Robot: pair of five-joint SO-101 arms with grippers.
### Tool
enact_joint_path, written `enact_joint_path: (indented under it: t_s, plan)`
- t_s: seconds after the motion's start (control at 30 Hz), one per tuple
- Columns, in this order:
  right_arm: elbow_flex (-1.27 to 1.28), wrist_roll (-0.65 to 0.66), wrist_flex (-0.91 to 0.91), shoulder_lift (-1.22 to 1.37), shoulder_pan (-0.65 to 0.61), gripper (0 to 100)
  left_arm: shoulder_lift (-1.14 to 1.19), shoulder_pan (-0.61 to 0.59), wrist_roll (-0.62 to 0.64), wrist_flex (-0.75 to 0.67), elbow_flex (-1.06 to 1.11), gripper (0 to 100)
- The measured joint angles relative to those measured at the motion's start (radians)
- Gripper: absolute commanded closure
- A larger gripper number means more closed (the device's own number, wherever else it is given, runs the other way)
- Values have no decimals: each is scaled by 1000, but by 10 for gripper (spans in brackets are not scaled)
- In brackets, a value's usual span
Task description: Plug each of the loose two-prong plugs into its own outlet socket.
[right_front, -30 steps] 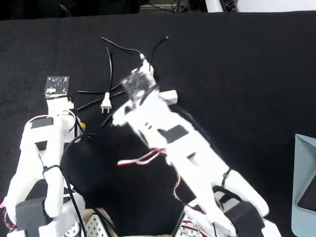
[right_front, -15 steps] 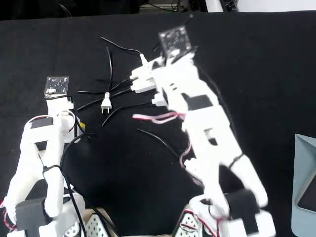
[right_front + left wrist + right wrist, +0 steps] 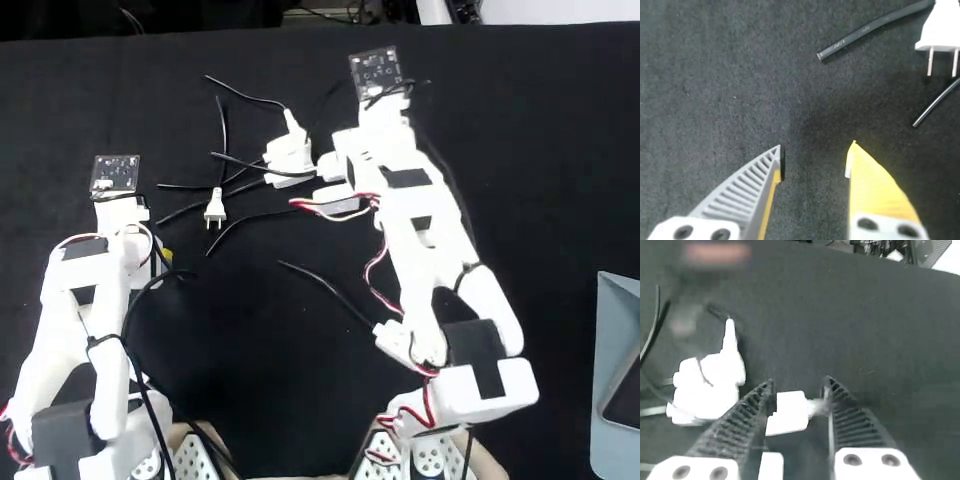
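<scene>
Claw on our left arm (image 3: 816, 148) gapes wide over bare table (image 3: 715, 75); our right claw (image 3: 799, 381) stands open astride a white block (image 3: 787, 414) beside the socket cluster (image 3: 285, 155). We judge a grasp is being lined up. The loose plug (image 3: 213, 208) lies at the cluster's 8 o'clock, long axis 12-to-6, prongs toward 6. Next, our left claw should advance and close across its body.

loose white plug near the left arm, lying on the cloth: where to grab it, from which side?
I'd grip the white plug by its body, just behind the prongs, closing on its two side edges. It lies flat on the black cloth, prongs side by side pointing toward the arm bases, cord trailing away, so come straight down. The left gripper is open nearby.
</scene>
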Motion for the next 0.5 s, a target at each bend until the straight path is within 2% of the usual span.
enact_joint_path:
  t_s: [0.23,0.37,0.5]
  plan:
    - [3,0,267,-186,3,846,0,0,0,0,0,786]
    - [91,-46,262,-219,3,848,0,0,0,0,0,786]
    - [181,-101,140,-212,3,850,0,0,0,0,3,786]
